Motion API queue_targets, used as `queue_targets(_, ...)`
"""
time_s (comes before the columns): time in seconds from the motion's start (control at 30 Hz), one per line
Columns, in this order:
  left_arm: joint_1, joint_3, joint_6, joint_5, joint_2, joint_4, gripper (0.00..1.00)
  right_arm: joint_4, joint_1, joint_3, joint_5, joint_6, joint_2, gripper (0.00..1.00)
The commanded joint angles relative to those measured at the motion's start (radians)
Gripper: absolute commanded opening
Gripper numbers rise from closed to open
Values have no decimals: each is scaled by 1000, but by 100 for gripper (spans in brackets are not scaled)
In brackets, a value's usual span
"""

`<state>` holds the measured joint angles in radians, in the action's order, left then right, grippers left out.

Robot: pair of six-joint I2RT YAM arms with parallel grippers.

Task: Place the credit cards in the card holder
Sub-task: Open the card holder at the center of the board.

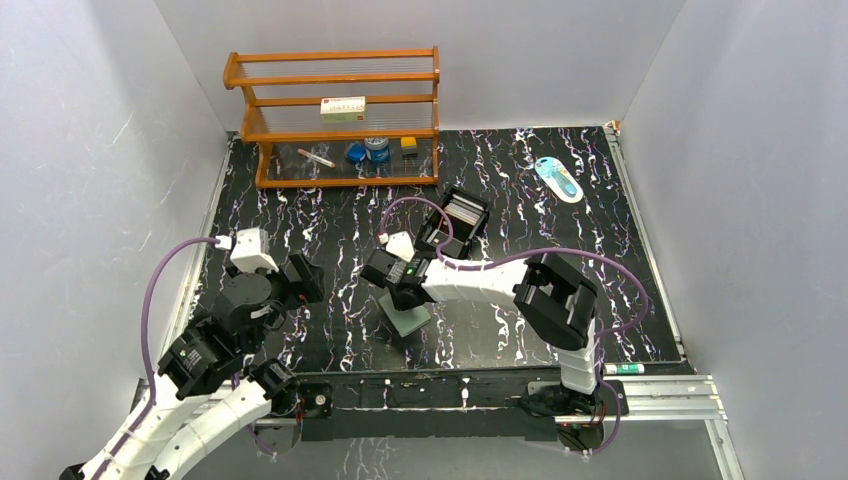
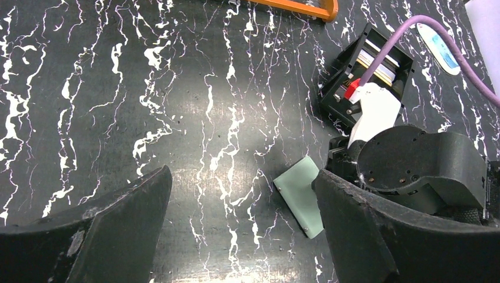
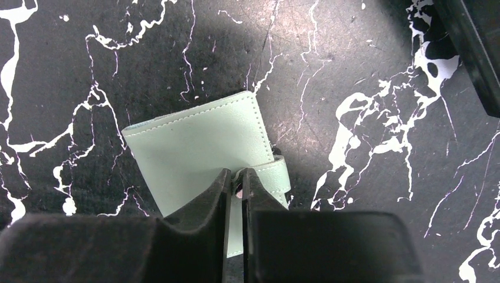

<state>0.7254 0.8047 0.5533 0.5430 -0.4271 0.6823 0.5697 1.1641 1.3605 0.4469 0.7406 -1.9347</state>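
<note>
Card holder (image 3: 194, 141) closed and flat on black marbled tabletop (image 3: 365, 53), snap tab (image 3: 278, 174) fastened by the look of it. Right gripper (image 3: 236, 177) pinched nearly together on that tab, apparently gripping it. Credit cards (image 1: 465, 210) upright in black box (image 2: 339, 88) well behind, none in the holder. Left gripper (image 2: 242, 177) spread wide, empty, hovering nearby. Judged barely begun: unsnapping, opening and loading every card left to do.
</note>
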Motion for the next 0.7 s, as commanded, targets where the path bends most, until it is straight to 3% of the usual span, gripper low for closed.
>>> queue_targets(0.0, 1, -3, -7, 29, -20, 0, 91, -12, -12, -42, 6, 23, 8, 9)
queue_targets(0.07, 2, -2, -7, 26, -25, -1, 91, -38, -21, -67, -10, 28, 42, 0)
queue_targets(0.3, 2, -9, 2, 19, -39, -5, 90, -114, -49, -124, -78, 42, 145, 0)
queue_targets(0.47, 2, -13, 18, -10, -91, -9, 89, -221, -99, -206, -208, 84, 276, 0)
queue_targets(0.67, 1, -50, 135, -207, -235, -65, 87, -334, -166, -331, -363, 143, 421, 0)
